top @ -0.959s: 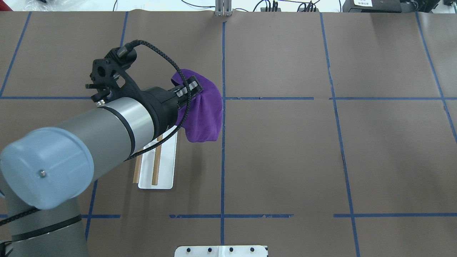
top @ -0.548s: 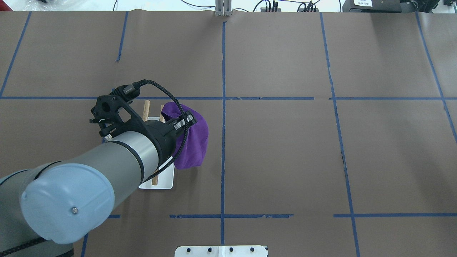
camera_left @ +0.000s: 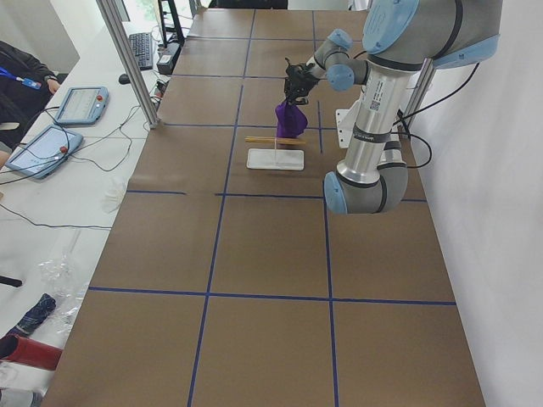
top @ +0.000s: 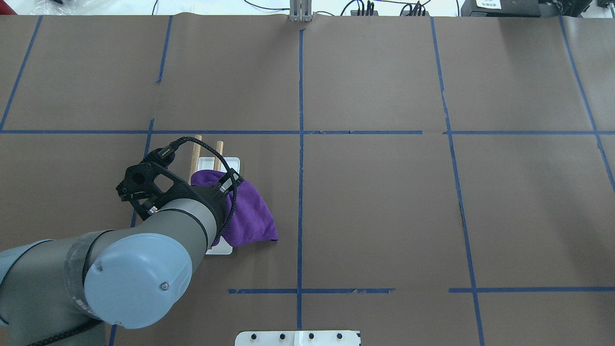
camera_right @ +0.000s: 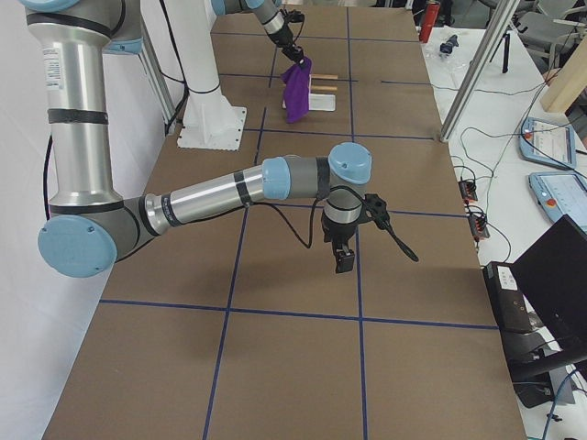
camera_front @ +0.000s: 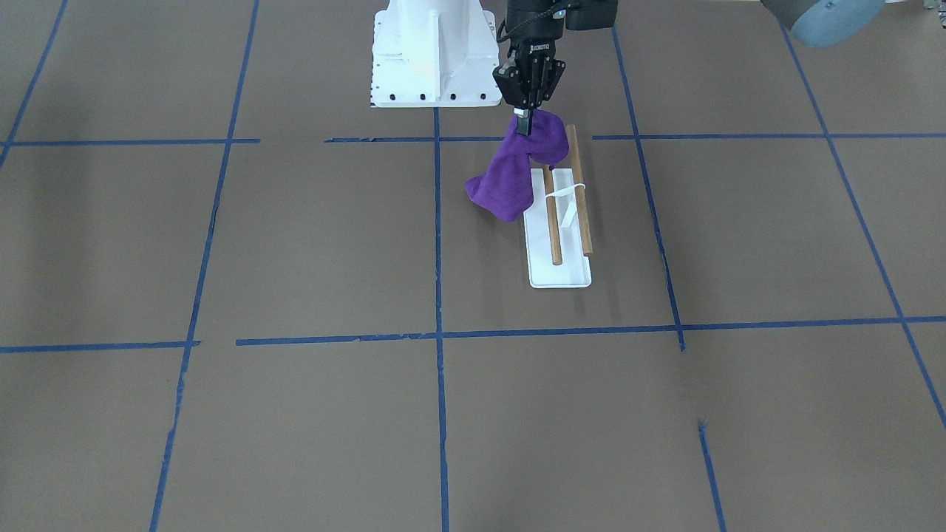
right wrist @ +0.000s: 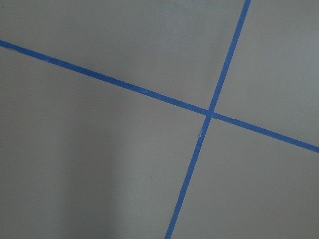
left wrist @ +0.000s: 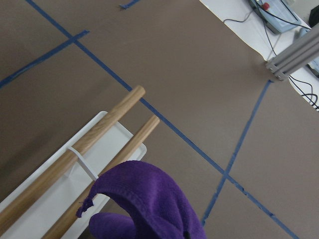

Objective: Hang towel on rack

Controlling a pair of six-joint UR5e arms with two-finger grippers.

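Note:
My left gripper (camera_front: 523,124) is shut on the top of the purple towel (camera_front: 508,183) and holds it over the end of the rack (camera_front: 559,267) nearest the robot. The towel hangs down beside the rack, on its side toward the table's middle, with its upper fold over the two wooden rods (camera_front: 581,193). In the overhead view the towel (top: 251,217) covers the rack's near half, and the rod tips (top: 196,150) stick out beyond my gripper (top: 224,185). The left wrist view shows the towel's top (left wrist: 149,196) above the rods (left wrist: 102,128). My right gripper (camera_right: 344,262) hangs low over bare table; I cannot tell its state.
The white robot pedestal (camera_front: 432,52) stands just behind the rack, and its edge shows in the overhead view (top: 298,338). Brown table paper with blue tape lines (top: 301,144) lies all around. Tablets and cables (camera_left: 64,127) lie off the table's far side.
My left gripper has carried the towel back toward the robot and lower, from beyond the rack's far end to over the rack. The towel now drapes at the rods.

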